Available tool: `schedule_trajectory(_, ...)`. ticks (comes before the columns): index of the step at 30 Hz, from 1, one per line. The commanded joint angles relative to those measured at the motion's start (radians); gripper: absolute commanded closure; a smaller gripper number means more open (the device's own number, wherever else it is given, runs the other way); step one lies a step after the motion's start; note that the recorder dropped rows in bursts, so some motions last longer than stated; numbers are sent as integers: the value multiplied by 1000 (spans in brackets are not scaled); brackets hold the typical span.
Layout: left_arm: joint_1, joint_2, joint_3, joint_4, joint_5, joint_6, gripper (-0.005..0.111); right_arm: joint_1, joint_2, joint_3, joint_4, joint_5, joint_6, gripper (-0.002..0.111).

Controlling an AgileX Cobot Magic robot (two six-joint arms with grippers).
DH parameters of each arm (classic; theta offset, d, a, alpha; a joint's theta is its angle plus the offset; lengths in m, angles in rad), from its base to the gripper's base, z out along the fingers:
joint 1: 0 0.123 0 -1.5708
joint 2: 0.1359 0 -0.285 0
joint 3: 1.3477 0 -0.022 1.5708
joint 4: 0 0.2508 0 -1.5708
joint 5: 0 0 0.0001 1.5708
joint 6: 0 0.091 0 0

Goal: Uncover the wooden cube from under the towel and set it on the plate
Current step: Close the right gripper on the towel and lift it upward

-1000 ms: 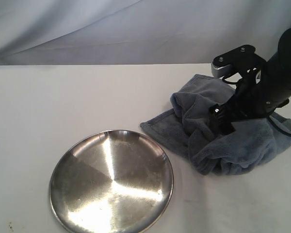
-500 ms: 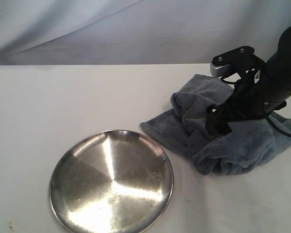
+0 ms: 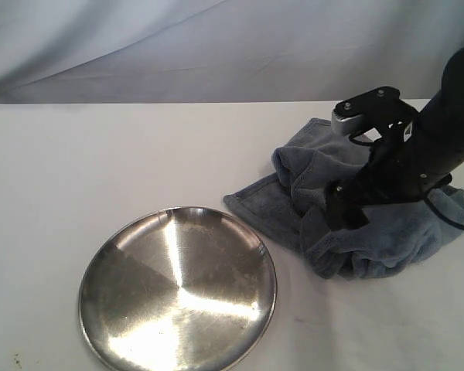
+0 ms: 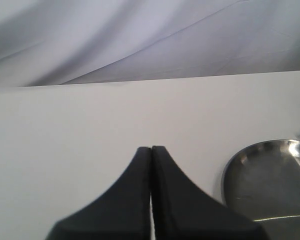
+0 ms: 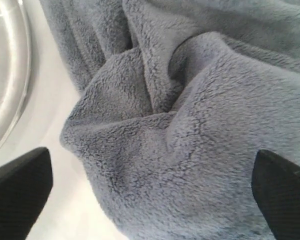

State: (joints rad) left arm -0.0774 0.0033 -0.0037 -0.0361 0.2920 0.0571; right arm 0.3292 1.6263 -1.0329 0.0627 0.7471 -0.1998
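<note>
The blue-grey towel (image 3: 356, 209) lies bunched on the right of the table, and its plush folds (image 5: 180, 125) fill the right wrist view. My right gripper (image 3: 342, 212) is coming down just above the towel, open, with its two black fingertips (image 5: 17, 185) spread wide to either side of a fold. No wooden cube shows in any view; it is hidden. The shiny steel plate (image 3: 178, 290) sits bare at the front left of the towel, and its rim (image 4: 230, 170) shows in the left wrist view. My left gripper (image 4: 151, 150) is shut, holding nothing, above the white table.
The white table (image 3: 100, 162) runs back to a draped grey-white cloth backdrop (image 3: 178, 46). The plate's rim (image 5: 20, 75) lies close beside the towel's edge. The right arm's black body (image 3: 448, 116) and its cable rise over the towel's right part.
The right gripper has moved slightly left and lower toward the towel. The towel's right edge has shifted a little. The plate has not moved.
</note>
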Motion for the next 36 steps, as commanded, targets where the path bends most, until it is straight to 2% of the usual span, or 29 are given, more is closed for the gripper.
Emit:
schedule_trajectory(1, -3, -3, 4, -6, -8, 3, 107, 1, 44, 13, 43, -32, -17, 6)
schedule_trajectory(6, -3, -3, 4, -6, -8, 3, 107, 1, 77, 13, 49, -34, -17, 8)
schedule_trajectory(9, -3, -3, 4, -6, -8, 3, 107, 1, 77, 13, 49, -32, -17, 15)
schedule_trajectory(12, -3, -3, 4, -6, -8, 3, 107, 1, 77, 13, 23, -14, -17, 30)
schedule_trajectory(19, -3, -3, 4, -6, -8, 3, 107, 1, 77, 13, -18, 6, -17, 74)
schedule_trajectory(28, -3, -3, 4, -6, -8, 3, 107, 1, 77, 13, -18, 6, -17, 108)
schedule_trajectory(36, -3, -3, 4, -6, -8, 3, 107, 1, 36, 7, -18, 1, -25, 108)
